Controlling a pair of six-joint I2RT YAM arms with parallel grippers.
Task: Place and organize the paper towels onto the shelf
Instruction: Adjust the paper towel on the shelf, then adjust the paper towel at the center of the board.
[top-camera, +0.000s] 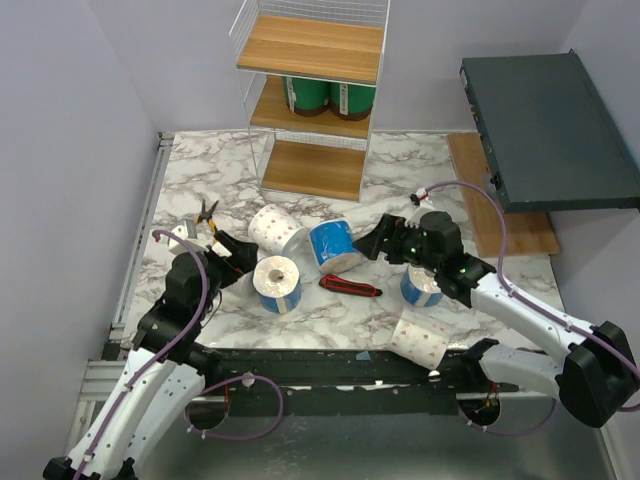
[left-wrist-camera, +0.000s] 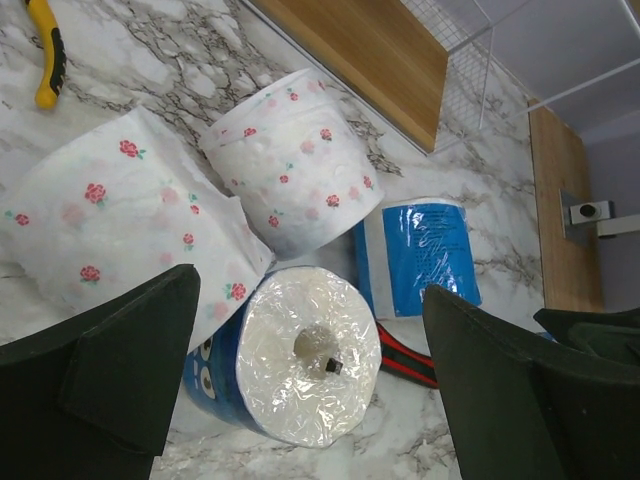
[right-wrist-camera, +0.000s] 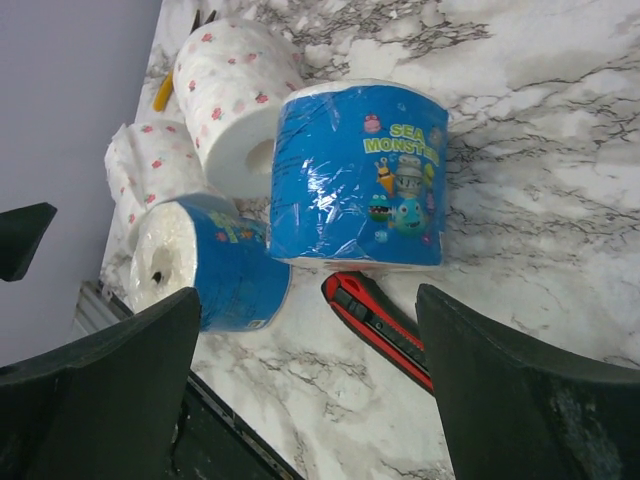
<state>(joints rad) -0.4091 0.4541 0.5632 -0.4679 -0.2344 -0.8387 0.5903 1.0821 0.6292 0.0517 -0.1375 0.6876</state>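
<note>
The shelf (top-camera: 310, 100) stands at the back with two green-wrapped rolls (top-camera: 325, 97) on its middle tier. On the marble table lie a white dotted roll (top-camera: 275, 228), a blue roll on its side (top-camera: 333, 245) and a blue roll with its white end up (top-camera: 277, 283). My left gripper (top-camera: 235, 255) is open, its fingers either side of that blue roll (left-wrist-camera: 300, 360), with two dotted rolls (left-wrist-camera: 290, 160) beyond. My right gripper (top-camera: 375, 245) is open and empty, facing the lying blue roll (right-wrist-camera: 360, 175). Another blue roll (top-camera: 420, 288) sits under the right arm, and a dotted roll (top-camera: 420, 338) lies at the near edge.
A red-and-black utility knife (top-camera: 350, 287) lies between the blue rolls and shows in the right wrist view (right-wrist-camera: 380, 325). Yellow-handled pliers (top-camera: 208, 212) lie at the left. A dark slab (top-camera: 550, 130) overhangs a wooden board (top-camera: 500, 215) at the right. Walls close both sides.
</note>
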